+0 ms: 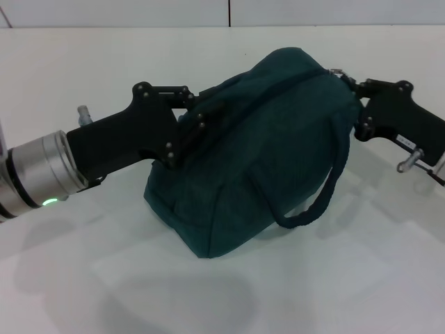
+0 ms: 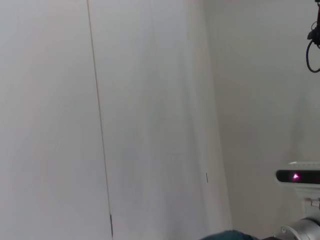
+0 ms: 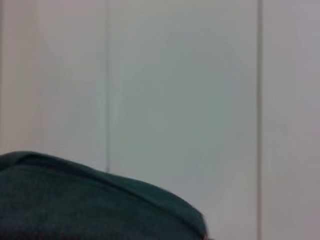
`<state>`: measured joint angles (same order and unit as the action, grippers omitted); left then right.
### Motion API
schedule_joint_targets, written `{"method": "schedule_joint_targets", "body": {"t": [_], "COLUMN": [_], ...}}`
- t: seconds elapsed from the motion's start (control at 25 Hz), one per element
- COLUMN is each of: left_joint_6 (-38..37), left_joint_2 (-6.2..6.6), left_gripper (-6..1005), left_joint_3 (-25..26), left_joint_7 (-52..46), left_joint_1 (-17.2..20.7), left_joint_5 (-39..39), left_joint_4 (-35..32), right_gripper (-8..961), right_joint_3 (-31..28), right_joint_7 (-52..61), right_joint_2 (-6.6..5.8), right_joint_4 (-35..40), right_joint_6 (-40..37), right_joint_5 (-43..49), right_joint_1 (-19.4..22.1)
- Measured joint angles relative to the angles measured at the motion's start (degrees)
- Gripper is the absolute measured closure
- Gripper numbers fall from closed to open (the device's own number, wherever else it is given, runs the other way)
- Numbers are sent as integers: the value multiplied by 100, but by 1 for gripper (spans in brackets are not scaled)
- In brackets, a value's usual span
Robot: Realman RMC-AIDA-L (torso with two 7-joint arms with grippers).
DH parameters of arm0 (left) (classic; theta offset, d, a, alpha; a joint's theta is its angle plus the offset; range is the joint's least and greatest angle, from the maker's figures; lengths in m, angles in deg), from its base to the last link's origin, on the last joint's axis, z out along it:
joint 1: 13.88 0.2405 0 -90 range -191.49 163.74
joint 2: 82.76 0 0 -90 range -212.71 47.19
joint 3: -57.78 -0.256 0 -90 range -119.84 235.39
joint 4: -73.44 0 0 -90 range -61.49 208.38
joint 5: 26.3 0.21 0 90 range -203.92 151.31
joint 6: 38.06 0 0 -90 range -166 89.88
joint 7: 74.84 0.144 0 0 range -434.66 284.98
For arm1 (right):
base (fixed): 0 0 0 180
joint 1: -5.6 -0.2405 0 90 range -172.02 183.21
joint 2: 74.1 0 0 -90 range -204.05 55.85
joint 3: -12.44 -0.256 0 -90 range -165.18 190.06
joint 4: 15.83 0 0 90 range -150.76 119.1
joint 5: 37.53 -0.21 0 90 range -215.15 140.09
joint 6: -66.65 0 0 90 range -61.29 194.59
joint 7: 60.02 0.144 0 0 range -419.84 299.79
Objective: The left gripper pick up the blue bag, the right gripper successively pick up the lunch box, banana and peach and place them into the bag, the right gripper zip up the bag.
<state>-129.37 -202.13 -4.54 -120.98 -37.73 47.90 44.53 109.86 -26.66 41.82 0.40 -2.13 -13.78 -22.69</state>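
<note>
The blue bag (image 1: 271,153) rests tilted on the white table, its long top zipper running closed up to the metal ring pull (image 1: 337,71). My left gripper (image 1: 200,115) is shut on the bag's fabric at its left upper side and holds it up. At the bag's right end, just below the ring pull, is my right gripper (image 1: 356,104), its tips hidden by the fabric. One handle loop (image 1: 320,202) dangles on the near side. The right wrist view shows the bag's top (image 3: 90,205) against the wall. Lunch box, banana and peach are out of view.
The white table (image 1: 83,278) spreads under and around the bag, with a pale wall behind it. In the left wrist view, a sliver of the bag (image 2: 230,235) shows, and a device with a pink light (image 2: 297,176).
</note>
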Motion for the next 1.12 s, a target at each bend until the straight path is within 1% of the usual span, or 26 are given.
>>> {"method": "schedule_joint_targets", "body": {"t": [0.28,0.52,0.84,1.0,1.08,1.12], "left_joint_6": [0,5,-32,-46,-125,-168], "left_joint_2": [-4,-13,-51,-55,-58,-59], "left_gripper": [879,876,871,869,868,826], "left_joint_3": [0,0,-48,-49,-51,-51], "left_joint_7": [-42,-47,577,695,849,891], "left_joint_1": [-13,-85,-97,-70,-35,-23], "left_joint_5": [-47,-175,-880,-1367,-1637,-1692], "left_joint_4": [-6,38,709,1113,1321,1366], "right_gripper": [929,915,897,759,690,660], "right_joint_3": [-166,-206,-488,-563,-668,-668], "right_joint_7": [-3,-1,83,127,168,168], "right_joint_2": [-46,-37,-35,-42,-45,-45], "right_joint_4": [-185,-269,-221,-214,-212,-212], "right_joint_6": [238,419,208,131,-42,-42], "right_joint_5": [-2,-3,-17,-48,-71,-71], "right_joint_1": [71,71,121,157,236,236]}}
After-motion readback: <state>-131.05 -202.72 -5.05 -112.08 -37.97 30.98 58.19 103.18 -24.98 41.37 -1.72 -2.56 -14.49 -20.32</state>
